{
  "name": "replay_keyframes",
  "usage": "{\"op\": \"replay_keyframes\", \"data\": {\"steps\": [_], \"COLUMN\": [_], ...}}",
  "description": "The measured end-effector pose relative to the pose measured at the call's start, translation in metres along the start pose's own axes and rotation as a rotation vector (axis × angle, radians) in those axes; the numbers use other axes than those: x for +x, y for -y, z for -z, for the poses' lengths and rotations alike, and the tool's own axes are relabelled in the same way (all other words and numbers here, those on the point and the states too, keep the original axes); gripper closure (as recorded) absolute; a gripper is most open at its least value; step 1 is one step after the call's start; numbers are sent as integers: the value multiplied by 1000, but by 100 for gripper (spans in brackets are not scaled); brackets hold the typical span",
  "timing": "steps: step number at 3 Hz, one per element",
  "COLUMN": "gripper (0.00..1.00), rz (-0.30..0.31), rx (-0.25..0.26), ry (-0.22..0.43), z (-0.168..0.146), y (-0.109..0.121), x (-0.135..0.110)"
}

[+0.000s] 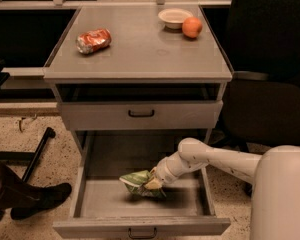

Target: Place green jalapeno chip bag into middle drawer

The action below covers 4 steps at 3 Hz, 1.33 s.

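The green jalapeno chip bag (136, 184) is crumpled and sits low inside the open middle drawer (140, 226), near the middle of its floor. My gripper (151, 184) reaches in from the right, down into the drawer, and is opening at the bag's right end. My white arm (215, 159) crosses over the drawer's right wall. I cannot tell whether the bag rests on the drawer floor or hangs just above it.
The shallower upper drawer (140, 115) is pulled out slightly above. On the cabinet top lie a crushed red-orange can (93, 40), a white bowl (174, 17) and an orange fruit (192, 27). A dark chair (270, 99) stands to the right; a shoe (35, 200) and a chair leg (35, 156) are on the floor to the left.
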<state>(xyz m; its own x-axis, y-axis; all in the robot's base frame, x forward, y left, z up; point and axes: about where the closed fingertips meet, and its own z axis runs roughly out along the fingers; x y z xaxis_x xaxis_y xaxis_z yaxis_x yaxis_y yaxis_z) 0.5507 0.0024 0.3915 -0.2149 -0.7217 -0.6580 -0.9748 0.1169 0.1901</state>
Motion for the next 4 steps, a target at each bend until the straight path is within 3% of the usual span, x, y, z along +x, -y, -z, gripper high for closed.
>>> {"op": "replay_keyframes", "data": {"steps": [2, 3, 4], "gripper": [12, 0, 0], "rz": [0, 0, 0], "rx": [0, 0, 0], "ry": [0, 0, 0], "z": [0, 0, 0], "y": [0, 0, 0], "x": [0, 0, 0]}}
